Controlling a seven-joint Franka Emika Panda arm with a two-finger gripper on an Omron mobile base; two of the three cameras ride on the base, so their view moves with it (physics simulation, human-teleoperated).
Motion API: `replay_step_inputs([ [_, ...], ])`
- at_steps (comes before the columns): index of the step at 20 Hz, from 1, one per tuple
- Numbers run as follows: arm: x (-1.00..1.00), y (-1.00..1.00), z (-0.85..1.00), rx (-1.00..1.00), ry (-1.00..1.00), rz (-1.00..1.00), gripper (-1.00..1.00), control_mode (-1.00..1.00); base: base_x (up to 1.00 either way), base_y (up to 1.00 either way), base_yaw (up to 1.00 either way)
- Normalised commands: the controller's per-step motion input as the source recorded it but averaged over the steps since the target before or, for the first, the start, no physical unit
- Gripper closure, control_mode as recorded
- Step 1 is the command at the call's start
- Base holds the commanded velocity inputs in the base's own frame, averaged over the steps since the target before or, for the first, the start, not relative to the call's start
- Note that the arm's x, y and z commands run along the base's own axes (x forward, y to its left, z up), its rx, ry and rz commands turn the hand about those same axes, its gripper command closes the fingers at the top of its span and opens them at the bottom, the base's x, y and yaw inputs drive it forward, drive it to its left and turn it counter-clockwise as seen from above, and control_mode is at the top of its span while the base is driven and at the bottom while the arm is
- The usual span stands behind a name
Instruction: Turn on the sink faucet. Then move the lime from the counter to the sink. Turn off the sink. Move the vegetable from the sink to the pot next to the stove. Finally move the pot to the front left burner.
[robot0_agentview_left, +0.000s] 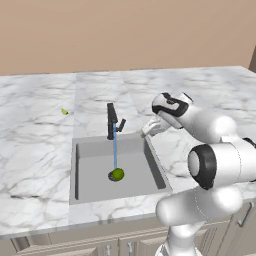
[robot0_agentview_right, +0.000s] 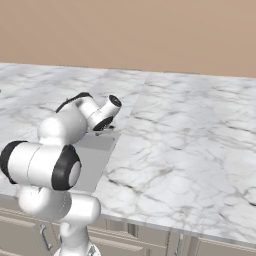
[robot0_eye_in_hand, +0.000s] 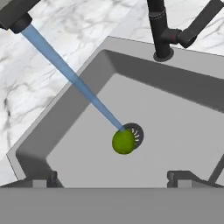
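One lime (robot0_agentview_left: 118, 173) lay in the sink (robot0_agentview_left: 90, 177) beside the drain (robot0_eye_in_hand: 134, 134), under water running from the sink faucet (robot0_agentview_left: 112, 121). Gripper (robot0_eye_in_hand: 113, 177) hovered right of the faucet, fingers spread wide, holding nothing.

1. This is a kitchen, rendered rather than photographed.
2. A white marble tabletop (robot0_agentview_left: 35, 150) with grey veins runs wide along a plain tan wall (robot0_agentview_left: 125, 30).
3. A grey recessed sink (robot0_agentview_left: 90, 175) is set into it, with a slim black faucet (robot0_agentview_left: 111, 121) running a blue stream of water.
4. Beige cabinet fronts (robot0_agentview_right: 220, 247) with handles sit below the slab.
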Motion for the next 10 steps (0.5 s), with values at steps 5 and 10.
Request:
replay_step_inputs([
  [5,0.40,-0.07,0.10,0.14,-0.01,0.14,-1.00,-1.00,0.00,0.00,0.00],
  [10,0.34,-0.06,-0.03,0.06,-0.15,0.12,-1.00,-1.00,0.00,0.00,0.00],
])
